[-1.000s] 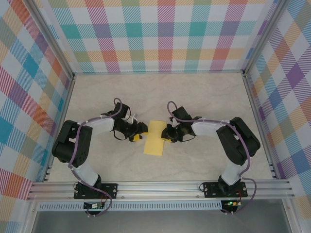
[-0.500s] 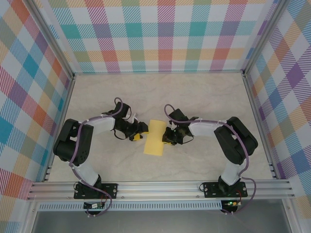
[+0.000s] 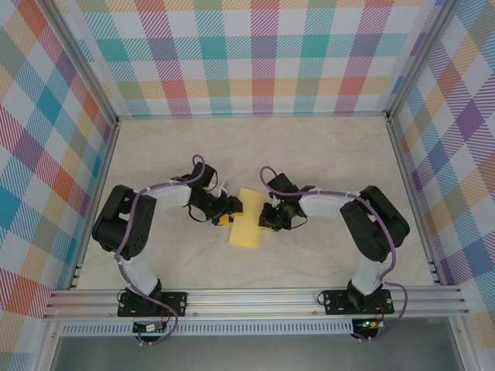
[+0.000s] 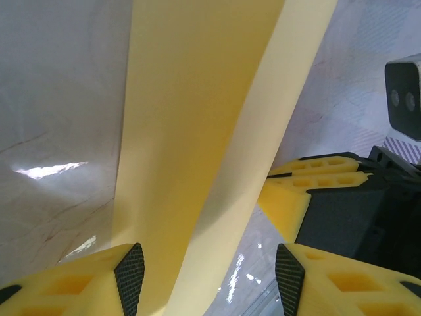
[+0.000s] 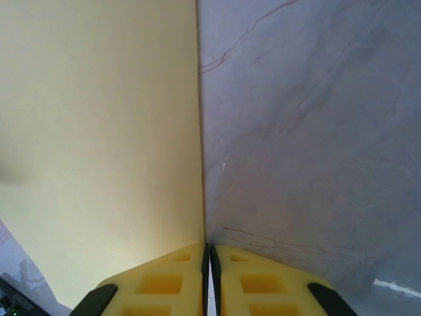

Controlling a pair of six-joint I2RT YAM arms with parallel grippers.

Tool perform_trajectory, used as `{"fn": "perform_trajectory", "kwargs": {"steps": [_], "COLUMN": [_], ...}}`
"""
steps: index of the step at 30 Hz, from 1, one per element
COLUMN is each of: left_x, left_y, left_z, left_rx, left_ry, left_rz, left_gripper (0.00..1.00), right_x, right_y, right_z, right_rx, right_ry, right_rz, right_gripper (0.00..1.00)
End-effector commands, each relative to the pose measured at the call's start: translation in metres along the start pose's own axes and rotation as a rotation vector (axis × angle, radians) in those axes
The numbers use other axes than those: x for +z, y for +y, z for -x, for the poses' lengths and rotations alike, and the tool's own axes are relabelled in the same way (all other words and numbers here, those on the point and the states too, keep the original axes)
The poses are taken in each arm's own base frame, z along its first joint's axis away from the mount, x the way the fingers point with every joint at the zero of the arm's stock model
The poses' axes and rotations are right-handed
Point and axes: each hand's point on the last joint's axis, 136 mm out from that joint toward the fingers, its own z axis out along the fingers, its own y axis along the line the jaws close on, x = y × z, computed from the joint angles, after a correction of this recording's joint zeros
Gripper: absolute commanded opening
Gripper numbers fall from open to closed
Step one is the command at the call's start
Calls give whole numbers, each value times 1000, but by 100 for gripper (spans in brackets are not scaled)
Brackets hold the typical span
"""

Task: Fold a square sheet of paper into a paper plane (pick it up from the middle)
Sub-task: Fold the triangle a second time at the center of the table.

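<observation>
the paper (image 3: 246, 219) lies folded narrow on the worktop (image 3: 325, 147), between the arms. the right tool (image 5: 209, 262) is clenched on its edge. the left tool (image 4: 208, 268) is released, jaws astride the raised flap. i would hold the right pinch firm and close the left squarely, edges aligned.

Left arm (image 3: 124, 229) and right arm (image 3: 377, 222) are twins: fat black joints, white shells on the links, a purple cable (image 3: 263, 176) looped along each. Fingers (image 4: 342, 280) are bright yellow blocks with moulded pockets — black textured pads (image 4: 129, 276) inside.
</observation>
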Motion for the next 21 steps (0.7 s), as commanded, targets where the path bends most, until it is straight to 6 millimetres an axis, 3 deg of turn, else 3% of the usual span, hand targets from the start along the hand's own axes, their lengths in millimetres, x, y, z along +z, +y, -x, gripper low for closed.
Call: {"fn": "perform_trajectory", "kwargs": {"steps": [1, 10, 15, 21], "left_x": [2, 3, 1, 0], "left_y": [-4, -14, -20, -15], "left_z": [-1, -5, -7, -9], "left_rx": [10, 24, 31, 35], "left_ry": [18, 42, 50, 43], "left_rz": [-7, -62, -93, -69], "left_gripper": [56, 50, 42, 27], "right_x": [11, 9, 5, -12], "right_y": [-34, -30, -24, 7], "right_z": [-14, -12, -9, 5], "right_rx": [37, 31, 21, -40], "right_ry": [54, 48, 38, -13], "right_rz": [-135, -129, -114, -33], "right_gripper": [14, 15, 16, 23]}}
